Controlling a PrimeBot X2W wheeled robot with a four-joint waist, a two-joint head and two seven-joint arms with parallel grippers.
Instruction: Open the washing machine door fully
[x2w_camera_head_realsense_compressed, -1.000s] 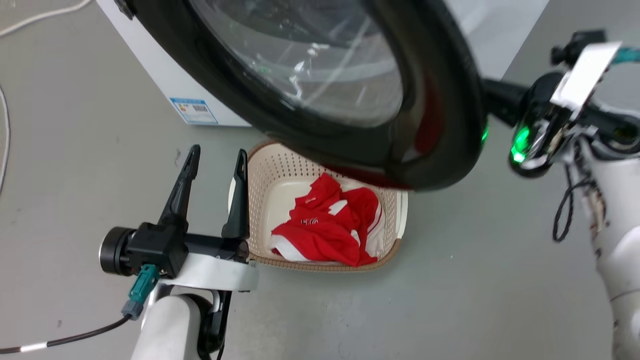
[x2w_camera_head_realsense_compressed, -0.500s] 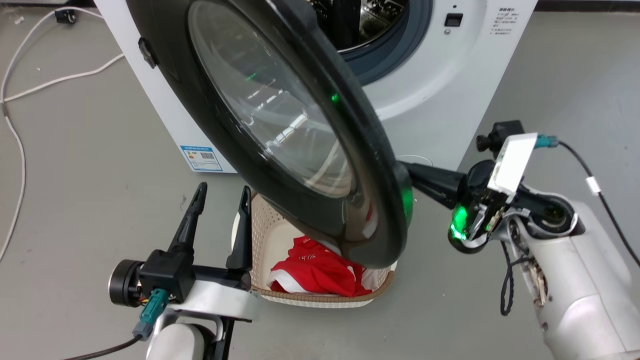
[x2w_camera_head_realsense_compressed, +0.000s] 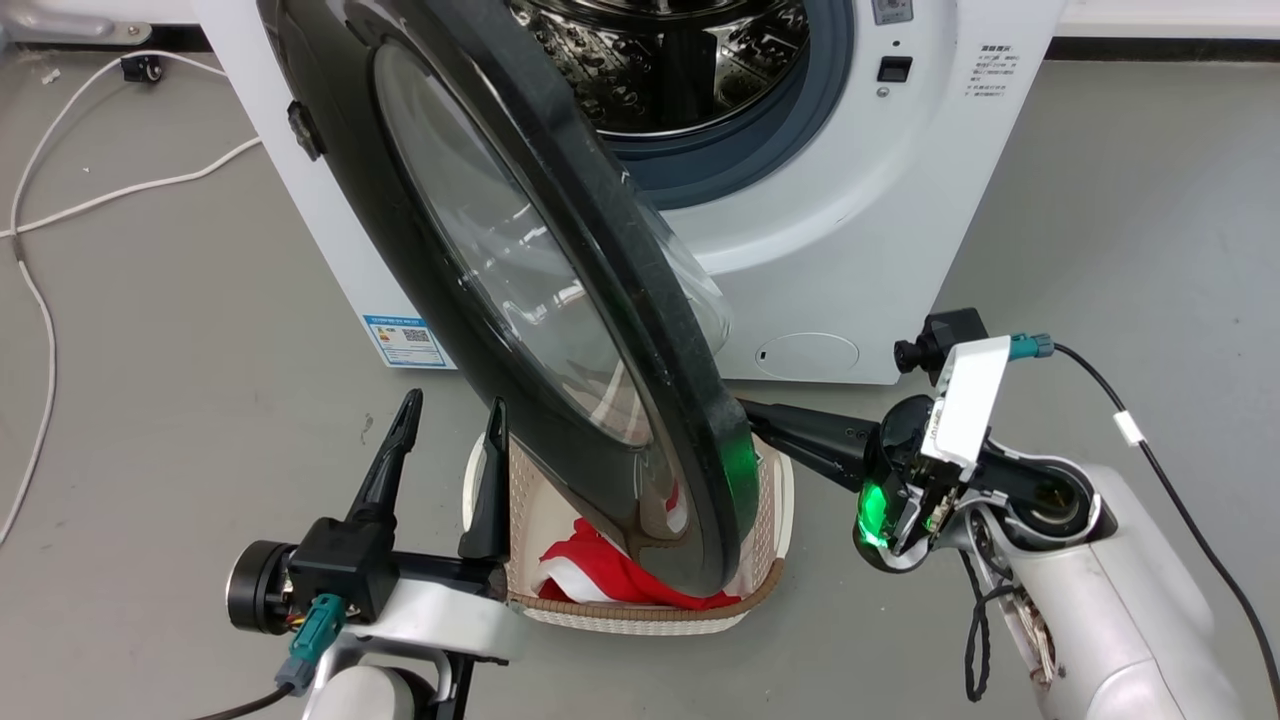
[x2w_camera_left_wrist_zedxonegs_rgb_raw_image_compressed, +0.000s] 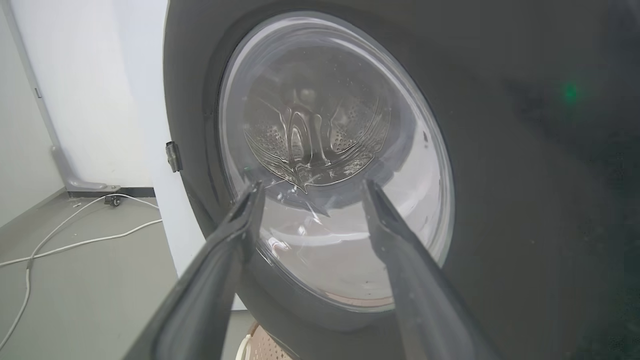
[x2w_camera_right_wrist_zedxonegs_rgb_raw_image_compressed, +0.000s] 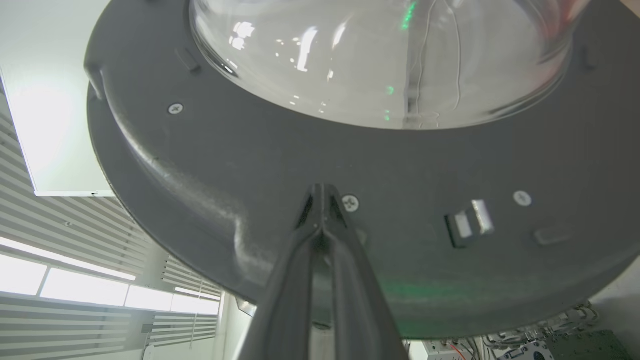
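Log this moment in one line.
door: partly open | right pincer: shut, tips at door's inner face | left pincer: open, empty | basket: below door

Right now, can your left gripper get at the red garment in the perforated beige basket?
Probably not: the large round black-rimmed glass door hangs over the basket, covering most of the red garment.

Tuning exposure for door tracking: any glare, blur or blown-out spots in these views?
Head view: sharp; the green wrist light reflects on the washing machine door rim. Left wrist view: left gripper fingers soft, drum warped through the glass. Right wrist view: bright panel at left blown out, specular specks on the glass.
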